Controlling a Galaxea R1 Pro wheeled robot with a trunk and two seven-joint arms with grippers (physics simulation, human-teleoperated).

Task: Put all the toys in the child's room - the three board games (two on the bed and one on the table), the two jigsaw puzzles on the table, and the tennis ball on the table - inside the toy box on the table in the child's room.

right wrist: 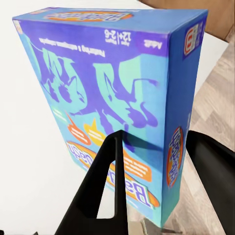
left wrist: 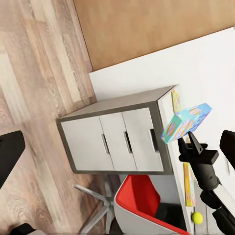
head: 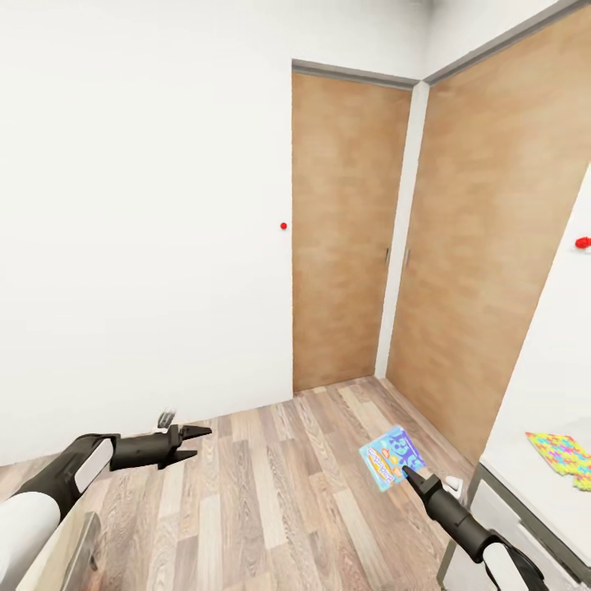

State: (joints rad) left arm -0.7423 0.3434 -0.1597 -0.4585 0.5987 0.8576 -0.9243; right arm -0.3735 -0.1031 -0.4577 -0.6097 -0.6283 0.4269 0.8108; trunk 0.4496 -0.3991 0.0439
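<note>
The right pincer (head: 408, 471), clamped on the blue board game (head: 391, 456) above the floor just off the worktop (head: 538, 386), should carry it level; the left pincer (head: 190, 435) hangs open, empty.

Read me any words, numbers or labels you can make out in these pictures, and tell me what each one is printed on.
"2-6": small print on the blue board game held in the right gripper, in the right wrist view, printed upside down there.
"Ba...": start of the big white title on the same box; the middle is hidden behind a finger.
Other small print and the red corner logo: too blurred to read.
Jigsaw puzzle: no text.
</note>
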